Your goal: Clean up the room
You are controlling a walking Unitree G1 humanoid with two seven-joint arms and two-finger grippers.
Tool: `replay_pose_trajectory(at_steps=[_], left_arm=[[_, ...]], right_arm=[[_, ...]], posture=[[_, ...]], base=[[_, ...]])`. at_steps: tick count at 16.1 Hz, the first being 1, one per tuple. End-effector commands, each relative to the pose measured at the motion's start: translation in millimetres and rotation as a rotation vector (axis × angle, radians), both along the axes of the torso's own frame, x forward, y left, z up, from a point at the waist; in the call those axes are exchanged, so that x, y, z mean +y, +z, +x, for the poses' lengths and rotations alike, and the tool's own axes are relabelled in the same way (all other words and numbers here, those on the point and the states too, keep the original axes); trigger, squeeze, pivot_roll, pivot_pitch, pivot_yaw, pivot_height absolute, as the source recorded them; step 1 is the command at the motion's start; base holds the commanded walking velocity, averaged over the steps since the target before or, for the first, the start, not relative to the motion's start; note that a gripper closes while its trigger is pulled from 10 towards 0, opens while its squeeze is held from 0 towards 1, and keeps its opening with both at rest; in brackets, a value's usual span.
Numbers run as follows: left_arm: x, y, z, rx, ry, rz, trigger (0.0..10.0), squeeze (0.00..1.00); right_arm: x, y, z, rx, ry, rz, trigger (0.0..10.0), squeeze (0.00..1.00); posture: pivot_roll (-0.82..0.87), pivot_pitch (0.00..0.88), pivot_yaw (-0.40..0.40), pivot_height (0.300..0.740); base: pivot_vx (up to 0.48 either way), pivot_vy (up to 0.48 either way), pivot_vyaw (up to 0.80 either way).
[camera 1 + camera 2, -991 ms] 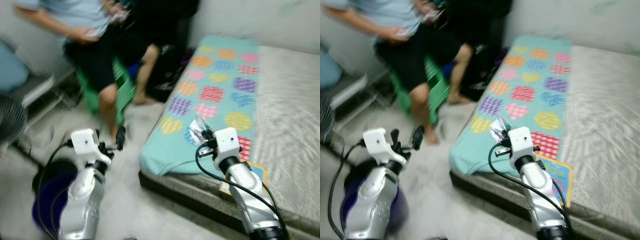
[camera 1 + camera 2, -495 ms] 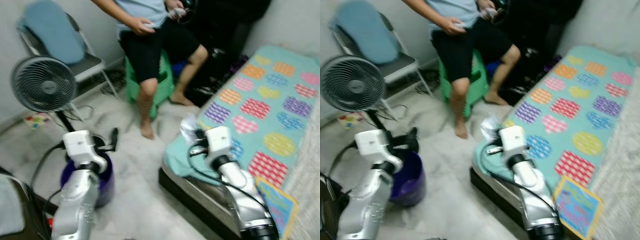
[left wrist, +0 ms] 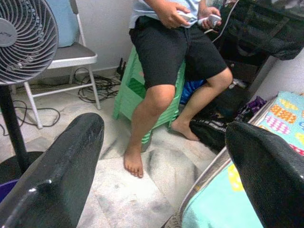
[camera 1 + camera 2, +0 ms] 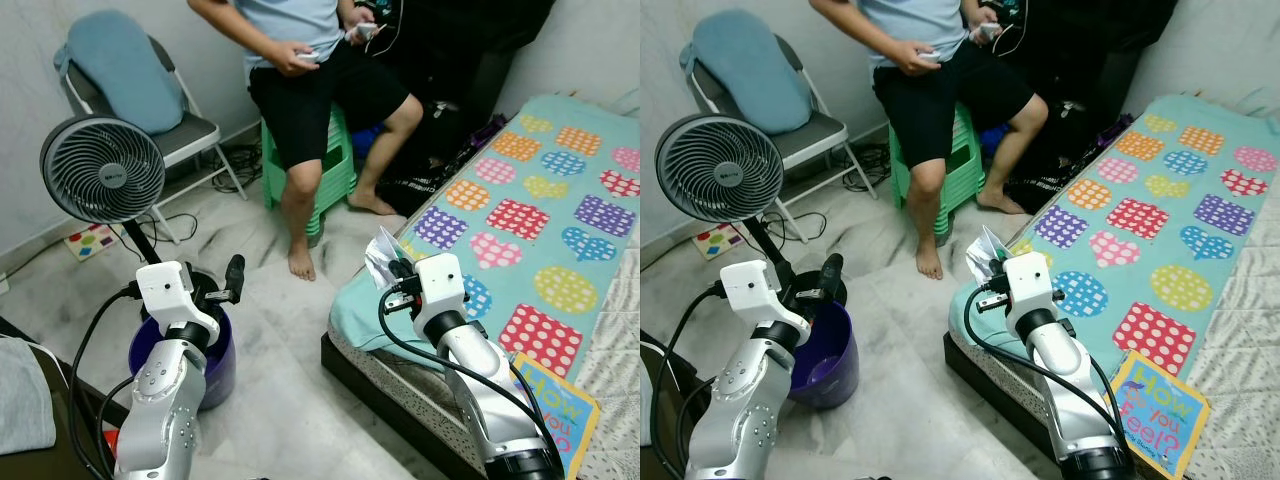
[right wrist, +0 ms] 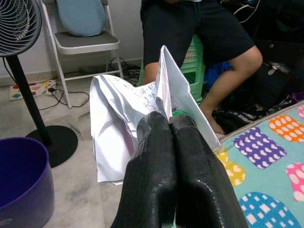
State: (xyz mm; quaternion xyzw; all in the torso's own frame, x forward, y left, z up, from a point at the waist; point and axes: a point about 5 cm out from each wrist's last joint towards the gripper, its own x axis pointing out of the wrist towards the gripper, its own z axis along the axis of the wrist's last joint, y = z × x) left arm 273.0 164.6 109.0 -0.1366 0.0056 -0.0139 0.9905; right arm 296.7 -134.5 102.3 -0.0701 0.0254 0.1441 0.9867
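1. Two grippers are up in front of the robot. The right gripper (image 5: 164, 124) has its fingers pressed fully together on a crumpled sheet of paper (image 5: 124, 124), held in the air above the corner of the bed (image 4: 470, 420), over the teal blanket (image 4: 520, 210).
2. The left gripper (image 3: 161, 166) has its fingers spread wide with nothing between them, and is held high in the air, with the purple bucket (image 4: 825, 350) well below and to its left.
3. Since a second ago the whole view has swung to the robot's left and sharpened. The bed then took up about the right half of the picture; now the floor, the bucket, a standing fan (image 4: 100, 168) and a folding chair (image 4: 190, 135) with a blue cushion are more fully in sight. That is the robot turning, not things moving. The paper has stayed clamped throughout.
4. For the task, this suggests the paper is being carried off the bed toward the bucket, which now lies near the right arm's left side but well apart from the paper.
5. A person sits on a green stool (image 4: 335, 175) beyond, one bare foot (image 4: 300, 262) on the floor near the likely path; worth keeping clear.
6. A picture book (image 4: 1155, 410) lies on the bed's edge.
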Motion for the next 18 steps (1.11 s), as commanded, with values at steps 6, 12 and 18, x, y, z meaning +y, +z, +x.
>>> replay_pose_trajectory(at_steps=[6, 12, 18], left_arm=[[6.4, 7.8, 2.6, -0.016, 0.002, 0.024, 10.0, 0.0], [14.8, 15.4, 10.6, -0.032, -0.007, 0.057, 10.0, 0.0], [4.7, 7.5, 3.1, -0.04, 0.07, -0.016, 10.0, 0.0]], right_arm=[[10.7, -1.2, 6.5, -0.009, 0.004, 0.034, 10.0, 0.0], [24.3, -4.7, 9.1, -0.019, 0.006, 0.062, 10.0, 0.0], [14.6, 4.5, 23.0, -0.027, 0.082, -0.016, 10.0, 0.0]], posture=[[-0.02, 0.022, 0.06, 0.74], [0.0, 0.006, 0.086, 0.74], [-0.02, 0.0, -0.044, 0.74]], base=[[0.0, 0.0, 0.0], [0.0, 0.0, 0.0], [0.0, 0.0, 0.0]])
